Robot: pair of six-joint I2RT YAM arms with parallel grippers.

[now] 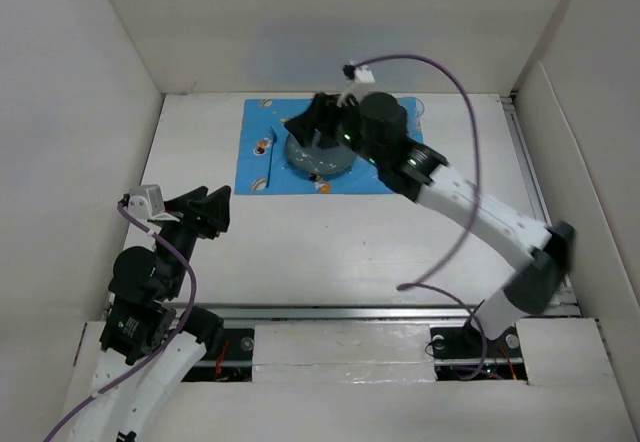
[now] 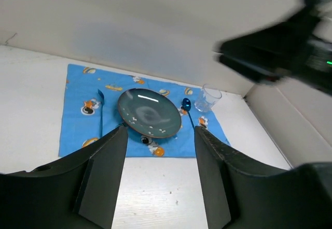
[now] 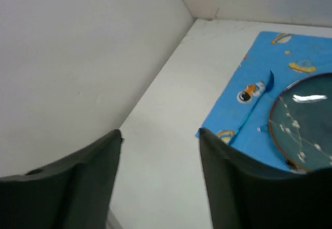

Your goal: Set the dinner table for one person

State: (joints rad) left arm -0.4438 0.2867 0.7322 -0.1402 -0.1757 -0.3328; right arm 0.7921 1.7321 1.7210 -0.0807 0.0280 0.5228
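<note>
From above, the dinner table (image 1: pixel 350 252) fills the walled bay, with a blue placemat (image 1: pixel 258 157) lying at its far middle. The right gripper (image 1: pixel 318 122) hangs over the plate (image 1: pixel 320 167) on the mat, and the left gripper (image 1: pixel 222 210) hovers above bare tabletop near the left edge. The left wrist view shows its fingers spread wide. Beyond them a fork (image 2: pixel 101 110) lies left of the plate, a spoon (image 2: pixel 188 110) right of it, and a glass (image 2: pixel 208 98) stands near the mat's far right corner. The right wrist view shows that gripper's fingers likewise apart, above the tabletop beside the mat's fork side
</note>
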